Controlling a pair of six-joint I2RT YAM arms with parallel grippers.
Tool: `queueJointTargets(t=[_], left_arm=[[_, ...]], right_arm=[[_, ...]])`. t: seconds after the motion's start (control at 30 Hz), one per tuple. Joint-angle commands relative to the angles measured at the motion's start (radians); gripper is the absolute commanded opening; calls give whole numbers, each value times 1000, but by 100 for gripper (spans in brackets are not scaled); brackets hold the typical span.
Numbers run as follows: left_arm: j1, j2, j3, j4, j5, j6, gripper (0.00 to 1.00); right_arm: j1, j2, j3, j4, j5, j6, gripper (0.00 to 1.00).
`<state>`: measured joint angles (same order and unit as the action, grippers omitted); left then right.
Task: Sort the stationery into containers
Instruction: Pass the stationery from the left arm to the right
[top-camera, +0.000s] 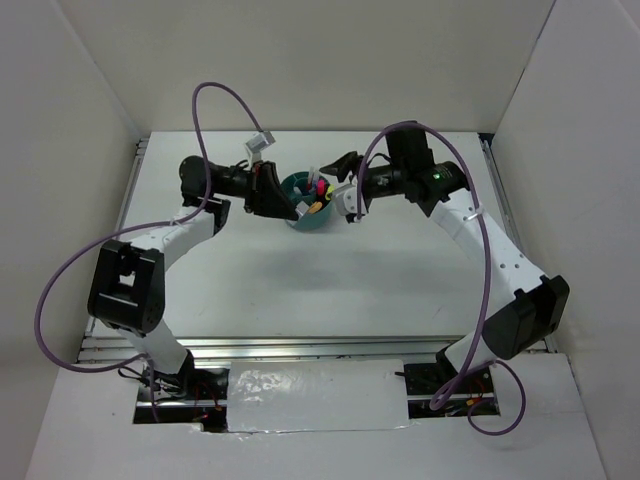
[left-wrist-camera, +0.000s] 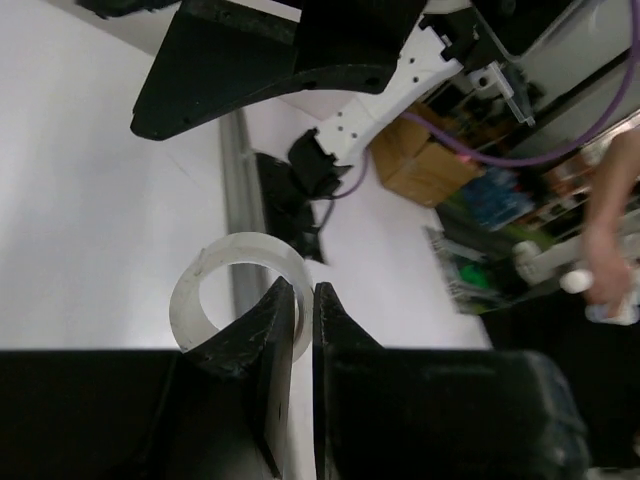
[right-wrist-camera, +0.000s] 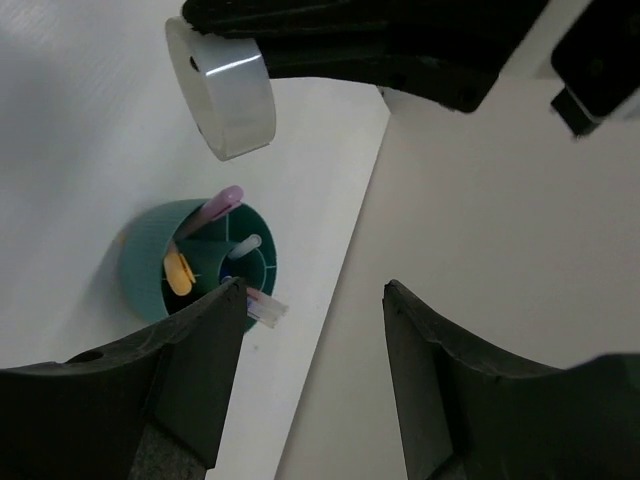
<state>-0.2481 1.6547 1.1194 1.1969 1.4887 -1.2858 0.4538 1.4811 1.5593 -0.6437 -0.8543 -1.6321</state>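
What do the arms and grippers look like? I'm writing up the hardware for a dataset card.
Both arms, left arm and right arm, have white links and boxy black joint housings. A purple cable loops along each. The left gripper and right gripper have black wedge-shaped fingers. A green light glows on the right arm.

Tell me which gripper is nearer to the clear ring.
Left. The left gripper is shut on the clear ring's wall. The right gripper is open and apart from it, across the teal organizer.
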Motion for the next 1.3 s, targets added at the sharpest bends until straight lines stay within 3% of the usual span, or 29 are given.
queueJointTargets(t=[0.0,0.23,0.37,0.47,0.57,0.83,1.0,1.27], left_arm=[[-25,19,-10,415,166,-271,3],[-54,17,-23,440,166,-277,3],[-60,71,-4,596,166,-435,2],[-59,83,3,641,165,-428,2],[-59,74,2,641,166,-394,2],[-83,44,7,642,166,-339,2],[-89,39,14,641,165,-334,2],[-100,48,30,641,166,-340,3]], right_arm=[[3,-36,-7,-158,-54,-167,63],[11,-15,16,-338,-78,-308,61],[16,-4,51,-447,-88,-308,61],[16,16,117,-490,-120,-203,62],[17,48,215,-505,-170,48,61],[13,125,333,-573,-226,274,58],[26,180,393,-688,-221,229,58],[89,185,375,-711,-141,147,61]])
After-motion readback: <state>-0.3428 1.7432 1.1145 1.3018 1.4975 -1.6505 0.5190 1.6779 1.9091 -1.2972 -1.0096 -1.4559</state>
